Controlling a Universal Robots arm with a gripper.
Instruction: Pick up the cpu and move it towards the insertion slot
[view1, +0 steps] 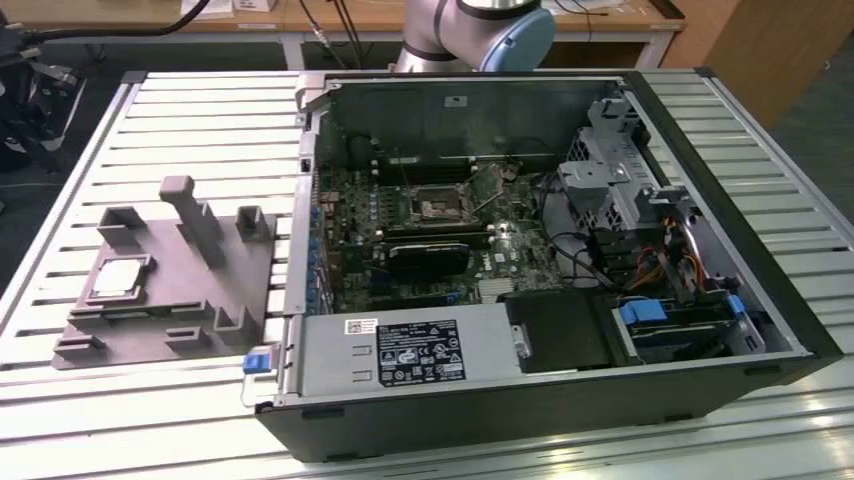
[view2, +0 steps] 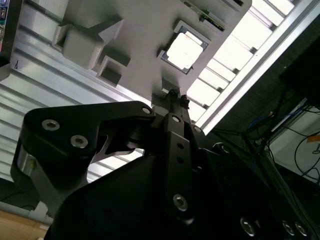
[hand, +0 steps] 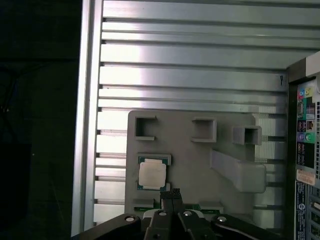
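Observation:
The cpu (view1: 118, 280) is a small silver-topped square chip lying flat in a recess of the grey fixture plate (view1: 160, 315), on the exterior view's left. In both wrist views I look down on it from well above: the cpu (hand: 151, 174) (view2: 184, 50) lies a short way off from my fingertips. My gripper (hand: 171, 192) (view2: 175, 95) is shut, its two thin fingers pressed together with nothing between them, hanging over the plate's edge. The insertion slot (view1: 438, 207), a square socket with a shiny frame, sits on the motherboard inside the open computer case.
The fixture plate carries raised grey blocks and a tall post (view1: 187, 215). The open computer case (view1: 747, 300) lies on the slatted aluminium table (view1: 200, 110), with a black card (view1: 427, 258), cables, a drive cage and the power supply (view1: 400, 352) around the socket.

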